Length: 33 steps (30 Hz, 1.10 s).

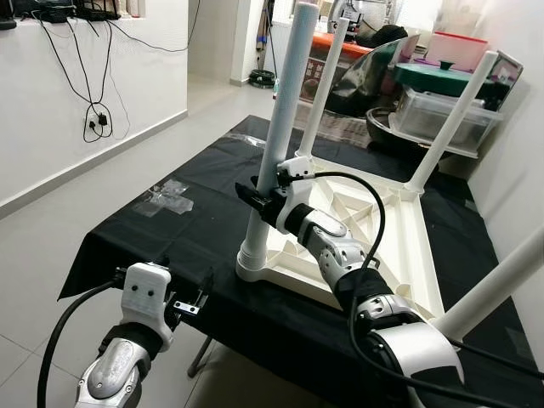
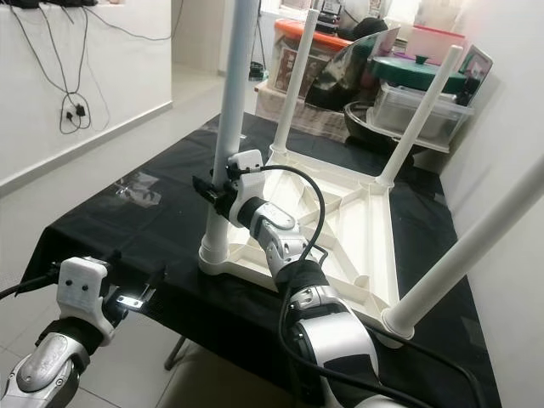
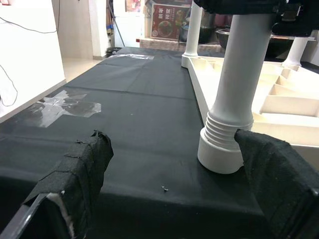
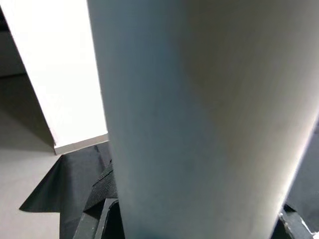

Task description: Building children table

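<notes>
Kids' table (image 1: 399, 246), white plastic, lies upside down on a black cloth (image 1: 195, 221) with its legs sticking up. Right gripper (image 1: 257, 197) is clamped around the near left leg (image 1: 276, 136) a bit above its threaded base. Left gripper (image 1: 189, 303) hangs at the cloth's front edge, fingers (image 3: 84, 164) spread apart, holding nothing.

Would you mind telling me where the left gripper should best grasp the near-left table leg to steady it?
Grip the near-left leg low on its smooth shaft, just above the ribbed collar, coming from the table's front edge. The right gripper already holds it higher up, and the open left gripper hovers at that edge.
</notes>
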Tool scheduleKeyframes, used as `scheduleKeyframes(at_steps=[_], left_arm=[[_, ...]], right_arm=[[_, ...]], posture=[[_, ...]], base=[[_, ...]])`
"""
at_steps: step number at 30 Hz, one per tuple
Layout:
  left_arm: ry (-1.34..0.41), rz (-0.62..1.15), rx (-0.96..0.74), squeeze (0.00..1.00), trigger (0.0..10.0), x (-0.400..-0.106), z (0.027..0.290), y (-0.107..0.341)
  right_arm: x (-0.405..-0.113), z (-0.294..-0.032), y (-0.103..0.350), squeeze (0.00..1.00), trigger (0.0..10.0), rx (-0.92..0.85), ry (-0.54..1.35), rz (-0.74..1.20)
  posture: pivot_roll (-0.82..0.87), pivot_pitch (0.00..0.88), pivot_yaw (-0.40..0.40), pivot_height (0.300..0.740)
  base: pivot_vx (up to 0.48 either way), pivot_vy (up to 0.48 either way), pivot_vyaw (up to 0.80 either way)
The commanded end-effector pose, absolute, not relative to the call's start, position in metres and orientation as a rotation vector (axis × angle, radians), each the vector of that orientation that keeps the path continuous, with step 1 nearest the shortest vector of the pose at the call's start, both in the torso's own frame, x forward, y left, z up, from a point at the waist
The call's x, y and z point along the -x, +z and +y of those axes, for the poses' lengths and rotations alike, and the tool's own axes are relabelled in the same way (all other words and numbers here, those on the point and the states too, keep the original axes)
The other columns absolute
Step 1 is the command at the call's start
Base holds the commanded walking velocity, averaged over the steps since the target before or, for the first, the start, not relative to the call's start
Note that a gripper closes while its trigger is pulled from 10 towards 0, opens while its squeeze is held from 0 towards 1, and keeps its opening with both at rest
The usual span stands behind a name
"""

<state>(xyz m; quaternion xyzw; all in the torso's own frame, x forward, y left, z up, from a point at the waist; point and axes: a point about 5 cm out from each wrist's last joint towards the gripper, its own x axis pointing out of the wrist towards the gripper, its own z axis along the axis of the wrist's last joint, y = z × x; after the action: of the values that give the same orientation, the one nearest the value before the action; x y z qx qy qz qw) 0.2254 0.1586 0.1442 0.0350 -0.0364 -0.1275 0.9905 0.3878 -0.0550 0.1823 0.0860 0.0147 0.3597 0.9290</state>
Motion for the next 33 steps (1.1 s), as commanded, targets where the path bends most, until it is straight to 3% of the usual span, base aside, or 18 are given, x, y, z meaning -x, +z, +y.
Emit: scheduleKeyframes(at_steps=[1,5,12,25,31,33], left_arm=[[-0.260,-0.059,-0.058,0.00,10.0,-0.225,0.158,0.142],[-0.257,-0.059,-0.060,0.00,10.0,-0.225,0.158,0.142],[-0.261,-0.060,-0.066,0.00,10.0,-0.227,0.160,0.143],[-0.244,-0.056,-0.057,0.00,10.0,-0.225,0.162,0.141],[-0.238,-0.057,-0.051,0.00,10.0,-0.224,0.161,0.141],[-0.227,-0.057,-0.051,0.00,10.0,-0.224,0.162,0.141]], right_arm=[[-0.377,-0.059,0.138,0.00,0.0,-0.237,0.710,0.225],[-0.375,-0.061,0.142,0.00,0.0,-0.216,0.739,0.163],[-0.363,-0.053,0.154,0.00,0.0,-0.091,0.947,0.027],[-0.360,-0.040,0.159,0.00,0.0,-0.008,1.064,0.010],[-0.360,-0.039,0.160,0.00,0.0,0.009,1.087,0.013],[-0.365,-0.040,0.157,0.00,0.0,0.006,0.989,0.060]], posture=[[0.15,0.000,-0.165,0.740],[0.15,0.000,-0.158,0.740],[0.14,0.000,-0.154,0.740],[0.16,0.000,-0.178,0.740],[0.15,0.000,-0.185,0.740],[0.15,0.000,-0.189,0.740]], base=[[0.000,0.000,0.00],[0.000,0.000,0.00],[0.000,0.000,0.00],[0.000,0.000,0.00],[0.000,0.000,0.00],[0.000,0.000,0.00]])
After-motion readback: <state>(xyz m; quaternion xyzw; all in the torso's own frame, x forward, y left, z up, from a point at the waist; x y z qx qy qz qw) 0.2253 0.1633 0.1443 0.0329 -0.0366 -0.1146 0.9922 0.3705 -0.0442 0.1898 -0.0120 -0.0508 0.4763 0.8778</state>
